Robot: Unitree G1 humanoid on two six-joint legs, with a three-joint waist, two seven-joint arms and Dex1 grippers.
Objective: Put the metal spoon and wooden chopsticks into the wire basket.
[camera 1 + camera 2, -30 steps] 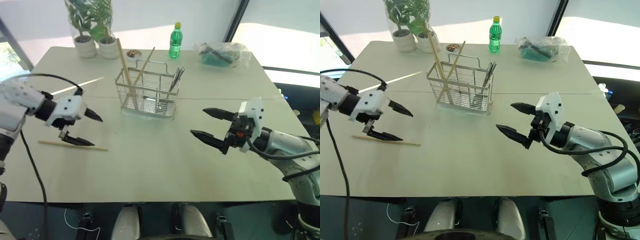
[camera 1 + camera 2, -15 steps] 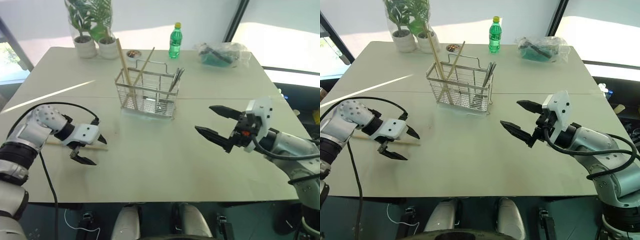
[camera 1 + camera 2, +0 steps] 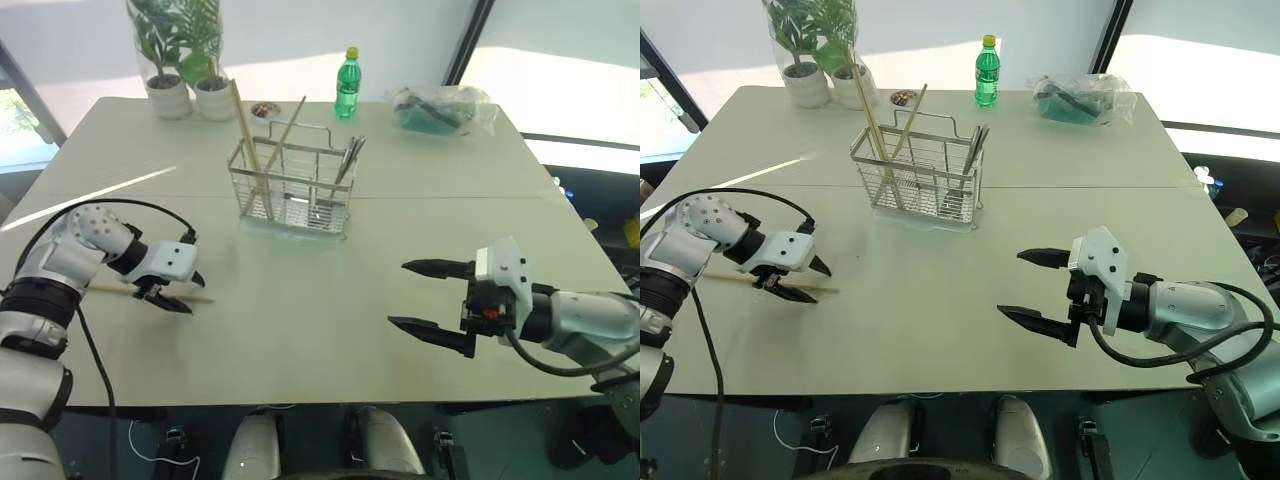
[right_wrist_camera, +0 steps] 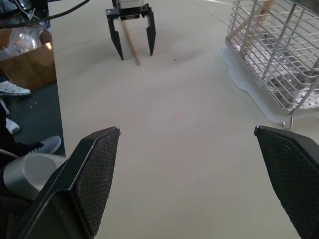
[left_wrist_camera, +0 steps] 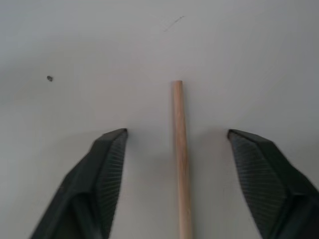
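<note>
One of the wooden chopsticks (image 3: 112, 289) lies flat on the table at the left. My left gripper (image 3: 190, 293) points down over its right end. In the left wrist view the stick (image 5: 180, 149) runs between the two fingers with a gap on each side, so the gripper is open around it and not touching. The wire basket (image 3: 290, 190) stands mid-table with two chopsticks (image 3: 246, 125) leaning in its left end. Thin metal handles (image 3: 351, 158) stick up from its right end; whether one is the metal spoon I cannot tell. My right gripper (image 3: 398, 294) hangs open and empty at the near right.
Two potted plants (image 3: 182, 62) stand at the back left. A green bottle (image 3: 349, 82) and a small round item (image 3: 265, 108) sit behind the basket, and a clear plastic bag (image 3: 440, 108) lies at the back right. The table's front edge (image 3: 300, 400) runs close below both grippers.
My left gripper came down onto the table around the chopstick's end and its jaws narrowed. My right gripper drew back toward the near edge and sank a little, still open.
</note>
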